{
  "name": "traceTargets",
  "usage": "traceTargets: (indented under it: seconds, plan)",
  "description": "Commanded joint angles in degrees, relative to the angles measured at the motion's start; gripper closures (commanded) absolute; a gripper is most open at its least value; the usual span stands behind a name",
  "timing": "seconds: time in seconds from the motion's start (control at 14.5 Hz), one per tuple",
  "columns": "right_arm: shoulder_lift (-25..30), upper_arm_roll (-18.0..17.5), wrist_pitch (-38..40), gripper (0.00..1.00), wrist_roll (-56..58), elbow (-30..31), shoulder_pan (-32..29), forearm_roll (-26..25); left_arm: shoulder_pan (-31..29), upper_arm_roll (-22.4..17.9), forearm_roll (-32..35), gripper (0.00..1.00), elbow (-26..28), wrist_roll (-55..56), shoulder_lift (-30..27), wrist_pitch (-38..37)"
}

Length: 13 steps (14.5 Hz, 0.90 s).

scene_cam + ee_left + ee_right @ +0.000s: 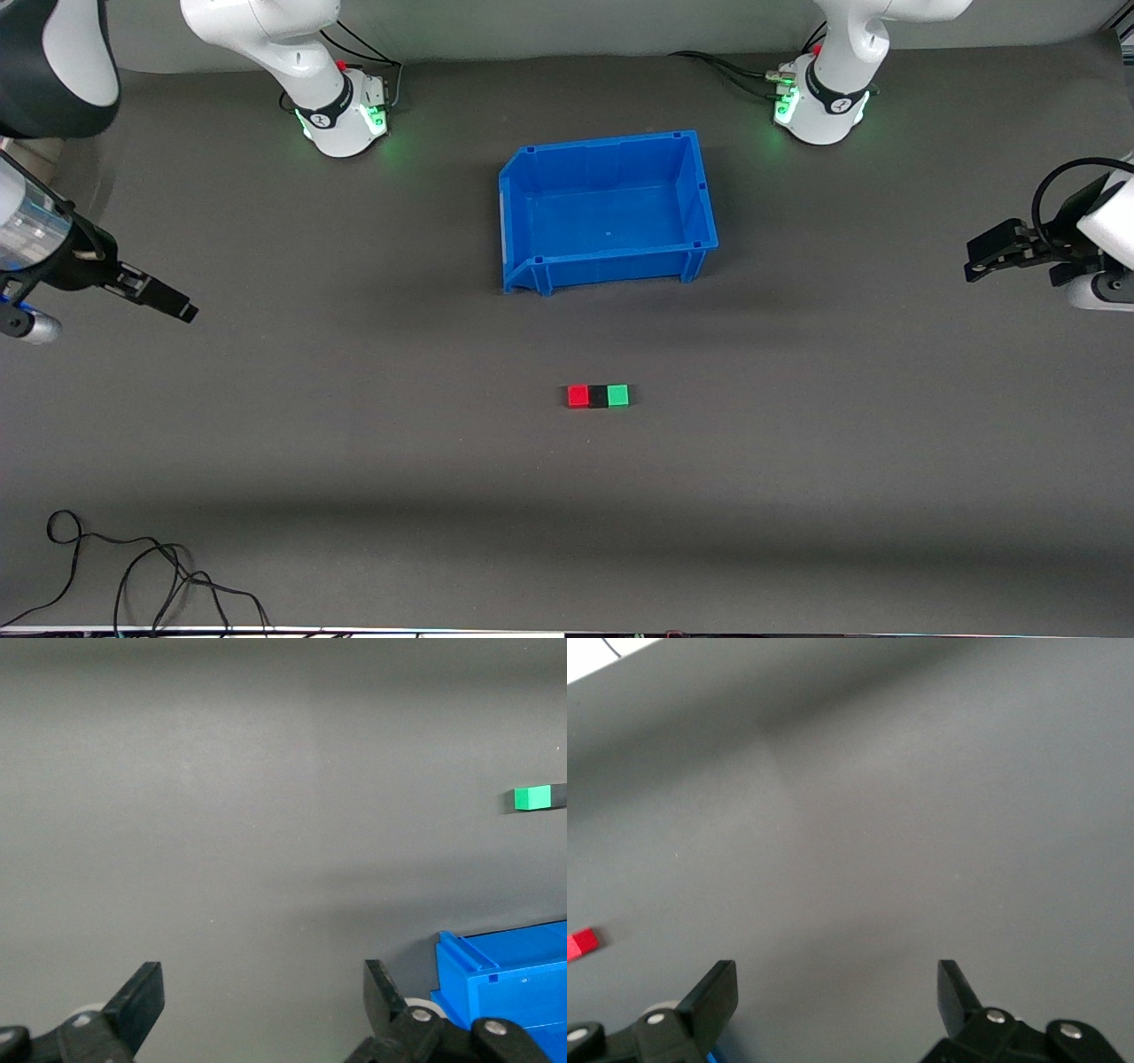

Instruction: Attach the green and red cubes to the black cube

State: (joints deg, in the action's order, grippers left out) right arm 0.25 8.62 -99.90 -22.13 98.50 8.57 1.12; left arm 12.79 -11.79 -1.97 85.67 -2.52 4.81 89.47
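I read the front view from the right arm's end across to the left arm's end. The right gripper [168, 304] hangs over bare table [354, 496] at the view's 9 o'clock edge, jaws wide and holding nothing; its wrist view confirms the spread fingers.

At the view's centre, the blue bin [532, 275] sits toward 12 o'clock and is empty. Nearer the front camera, toward 6 o'clock from the bin, the three cubes lie in one row: the red cube [578, 395], the black cube [599, 396] and the green cube [618, 394]. Red touches black on the side toward the right arm's end; green touches black on the side toward the left arm's end.

The left gripper [997, 252] hangs at the 3 o'clock edge, jaws wide, empty.

Judgement: both attachments appear made, so the joining step looks complete. I cannot tell whether the joints hold. The next move calls only for keeping both arms clear of the row.
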Motion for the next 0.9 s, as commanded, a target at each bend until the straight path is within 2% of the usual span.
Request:
traceTargets:
  seconds: [0.0,0.07,0.21,0.62,0.83]
  plan:
    - [2.0,-0.4,4.3,0.00,6.2,-0.2,-4.2,1.3,-7.0,6.8,1.0,0.00,1.6,-1.3,-1.6,0.5]
    - [2.0,-0.5,5.8,0.00,7.3,-1.1,-5.5,1.3,-10.6,10.6,1.0,0.00,1.7,-1.3,-1.6,0.7]
    - [2.0,-0.5,7.5,0.00,11.3,-2.5,-6.0,0.8,-13.3,13.5,1.0,0.00,1.7,-1.3,-1.6,0.7]
    - [1.3,-0.8,6.2,0.00,16.0,-2.6,-6.0,1.3,-13.0,13.5,1.0,0.00,2.3,-0.4,-2.2,0.9]
    - [1.3,-2.4,4.1,0.00,23.3,-2.3,-5.9,0.7,-13.1,13.5,1.0,0.00,2.7,-0.2,-2.4,0.4]
